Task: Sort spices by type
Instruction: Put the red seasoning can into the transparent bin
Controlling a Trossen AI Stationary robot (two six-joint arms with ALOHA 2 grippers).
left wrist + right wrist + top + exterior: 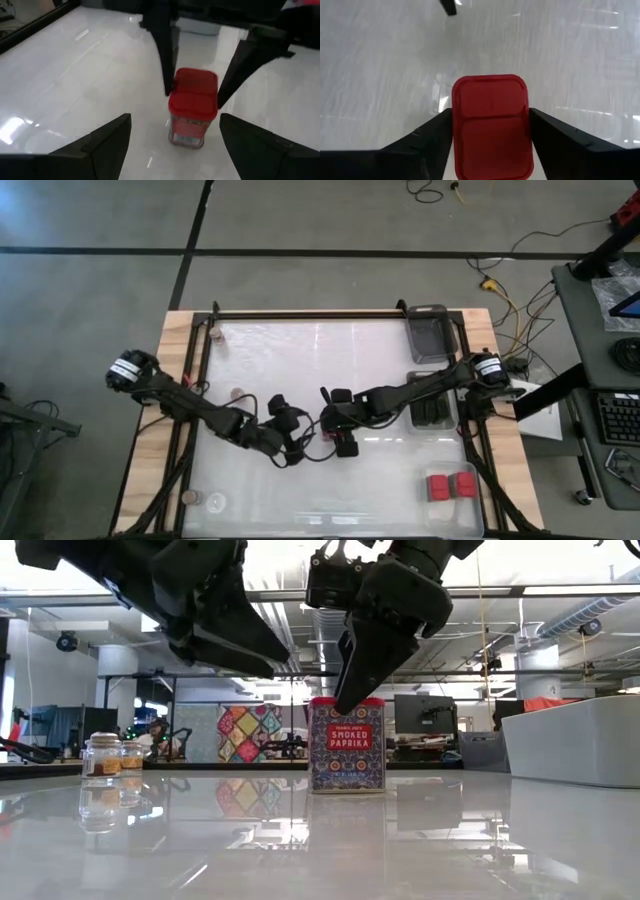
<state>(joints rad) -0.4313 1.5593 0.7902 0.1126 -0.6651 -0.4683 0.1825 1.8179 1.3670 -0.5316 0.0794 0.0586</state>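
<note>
Mid-frame on bench, red paprika tin stands upright; your right tool straddles lid, fingers closing, contact unclear — centre tin, squeeze level, lift straight. Left tool hangs wide open, empty, just beside tin.

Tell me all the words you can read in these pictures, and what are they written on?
"TRADER JOE'S" stands small at the top of the label of the red-lidded tin, under the right pincer.
"SMOKED PAPRIKA" stands on that label too.
The barcode sticker low on the tin is too blurred to read.
The little jars show no readable words.
</note>
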